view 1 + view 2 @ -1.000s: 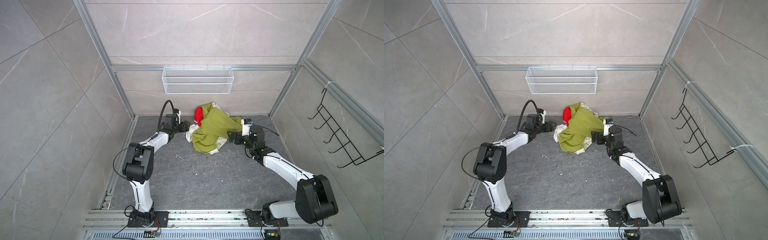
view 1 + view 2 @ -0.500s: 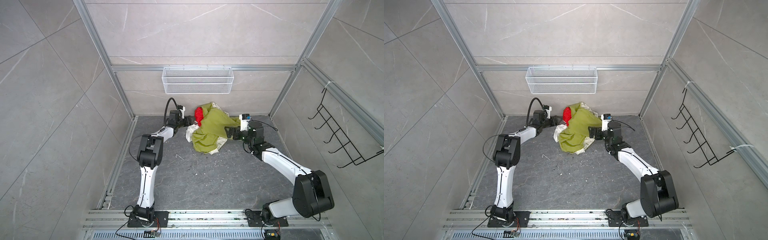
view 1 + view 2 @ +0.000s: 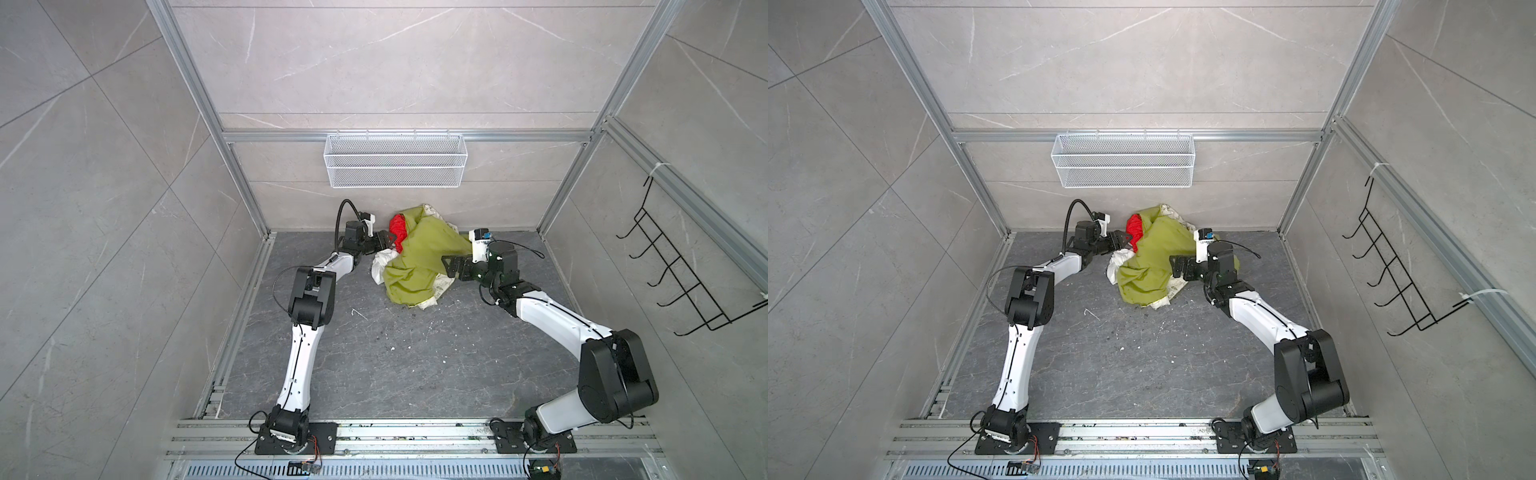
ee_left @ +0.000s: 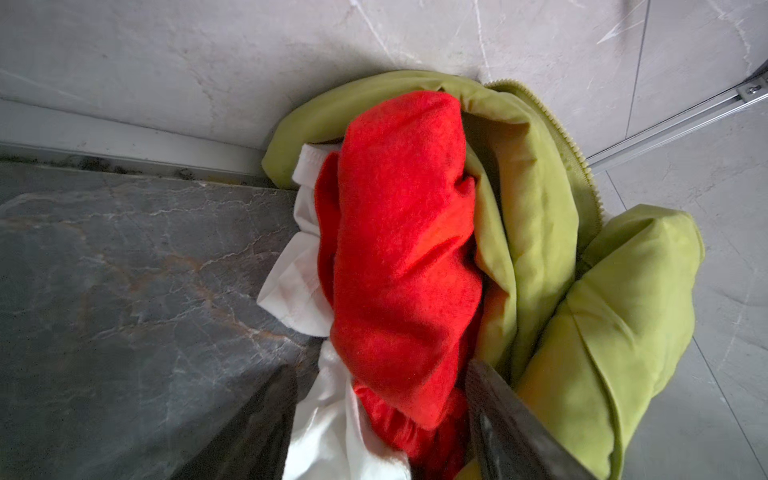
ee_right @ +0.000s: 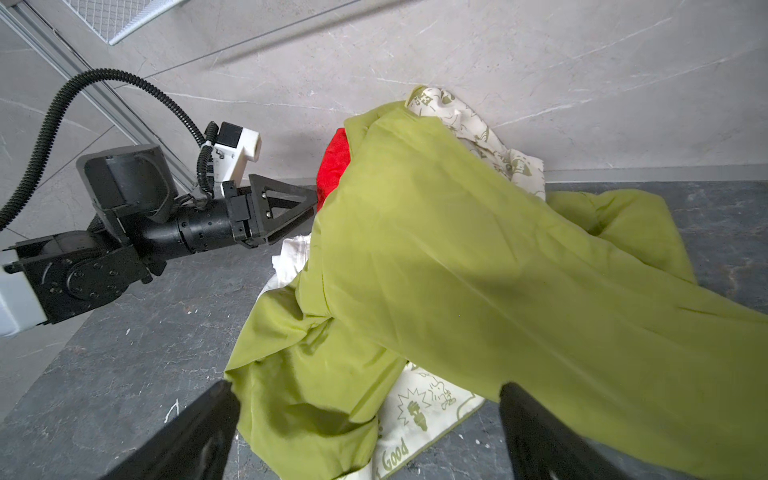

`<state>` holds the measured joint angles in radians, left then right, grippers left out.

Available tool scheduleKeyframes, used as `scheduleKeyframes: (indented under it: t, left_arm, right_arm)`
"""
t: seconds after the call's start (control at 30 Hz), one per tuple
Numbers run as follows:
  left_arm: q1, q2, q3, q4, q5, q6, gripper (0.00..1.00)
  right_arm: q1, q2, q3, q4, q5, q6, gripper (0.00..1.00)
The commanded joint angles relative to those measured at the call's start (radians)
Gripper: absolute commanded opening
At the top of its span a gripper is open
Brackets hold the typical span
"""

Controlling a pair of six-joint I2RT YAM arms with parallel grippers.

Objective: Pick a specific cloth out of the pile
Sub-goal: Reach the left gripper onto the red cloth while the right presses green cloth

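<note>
The red cloth (image 4: 403, 257) sits on the left arm's side of the pile (image 3: 415, 266), partly wrapped by the green cloth (image 5: 457, 249). It looks light, soft and limp; grip its exposed bunched fold. The left gripper (image 4: 380, 370) straddles it, jaws apart; the right gripper (image 5: 365, 385) is spread wide.

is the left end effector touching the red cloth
Touching. In the left wrist view the red cloth sits between the fingers of the left end effector, pressed against one.

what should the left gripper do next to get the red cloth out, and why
Probably close the left gripper on the red cloth: its open jaws straddle the red fold, with the white cloth beside it and the olive-green cloth wrapped around its other side.
</note>
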<state>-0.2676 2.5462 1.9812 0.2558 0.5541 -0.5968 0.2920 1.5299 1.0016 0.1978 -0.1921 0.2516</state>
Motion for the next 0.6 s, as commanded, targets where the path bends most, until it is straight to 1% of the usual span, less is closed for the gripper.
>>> scheduleKeyframes:
  t: [0.0,0.2,0.37,0.57]
  left_arm:
    - [0.006,0.027,0.054,0.054,0.042,-0.059,0.65]
    - [0.004,0.051,0.079,0.075,0.056,-0.089,0.59]
    - [0.004,0.056,0.087,0.082,0.062,-0.097,0.51]
    - [0.000,0.060,0.091,0.084,0.087,-0.089,0.48]
  right_arm:
    - [0.012,0.022,0.030,-0.015,-0.012,0.008,1.00]
    - [0.016,0.025,0.033,-0.024,-0.007,0.003,1.00]
    - [0.022,0.030,0.034,-0.026,-0.006,0.003,1.00]
    - [0.025,0.030,0.034,-0.029,-0.003,0.002,1.00]
